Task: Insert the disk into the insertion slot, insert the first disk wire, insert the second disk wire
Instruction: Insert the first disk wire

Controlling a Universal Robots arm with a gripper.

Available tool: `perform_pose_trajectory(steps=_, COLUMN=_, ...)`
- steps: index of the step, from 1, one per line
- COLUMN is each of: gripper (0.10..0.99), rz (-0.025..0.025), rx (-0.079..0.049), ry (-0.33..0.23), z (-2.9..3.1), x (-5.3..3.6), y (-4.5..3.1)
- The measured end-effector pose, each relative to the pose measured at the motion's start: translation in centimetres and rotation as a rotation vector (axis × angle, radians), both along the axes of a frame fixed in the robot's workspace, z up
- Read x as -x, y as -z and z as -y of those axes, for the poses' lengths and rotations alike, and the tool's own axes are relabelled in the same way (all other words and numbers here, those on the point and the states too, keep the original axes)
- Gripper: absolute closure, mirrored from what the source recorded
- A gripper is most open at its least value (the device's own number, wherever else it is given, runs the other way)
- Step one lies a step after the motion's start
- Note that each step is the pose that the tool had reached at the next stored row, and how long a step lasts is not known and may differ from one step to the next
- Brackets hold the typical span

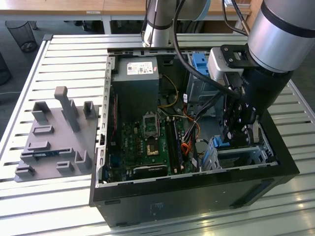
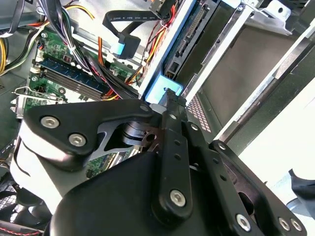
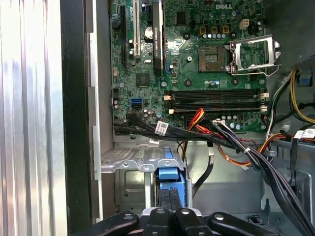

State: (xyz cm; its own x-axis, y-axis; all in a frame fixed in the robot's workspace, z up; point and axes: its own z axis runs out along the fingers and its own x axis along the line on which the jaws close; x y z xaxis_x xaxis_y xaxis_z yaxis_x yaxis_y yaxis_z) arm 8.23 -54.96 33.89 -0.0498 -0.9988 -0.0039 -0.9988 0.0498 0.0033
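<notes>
The fingers (image 3: 164, 199) are pressed together, with their tips against the blue end of the disk (image 3: 171, 177). The disk lies in the insertion slot (image 3: 130, 160), the low grey cage inside the computer case (image 1: 197, 191). The grey power box (image 1: 135, 88) has a white label (image 1: 142, 68) with print.

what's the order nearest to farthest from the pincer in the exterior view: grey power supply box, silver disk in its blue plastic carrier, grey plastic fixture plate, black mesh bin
From the pincer:
1. disk, right beside it.
2. power supply box, inside the case, toward the exterior view's left.
3. fixture plate, outside the case, farther left.
4. bin, on the floor, upper left corner.
</notes>
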Motion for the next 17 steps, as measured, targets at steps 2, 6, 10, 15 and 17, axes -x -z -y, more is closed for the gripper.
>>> perform_pose_trajectory(steps=2, gripper=0.98, rz=0.0, rx=0.0, ry=0.0, z=0.0, x=0.0, y=0.0)
perform_pose_trajectory(steps=6, gripper=0.98, rz=0.0, rx=0.0, ry=0.0, z=0.0, x=0.0, y=-0.06)
perform_pose_trajectory(steps=10, gripper=0.98, rz=-0.0001, rx=0.0, ry=0.0, z=-0.01, x=-0.16, y=-0.13)
perform_pose_trajectory(steps=15, gripper=0.98, rz=-0.0012, rx=0.0, ry=0.0, z=-0.01, x=-1.16, y=-0.11)
perform_pose_trajectory(steps=17, gripper=0.98, rz=-0.0014, rx=0.0, ry=0.0, z=-0.01, x=-1.62, y=-0.11)
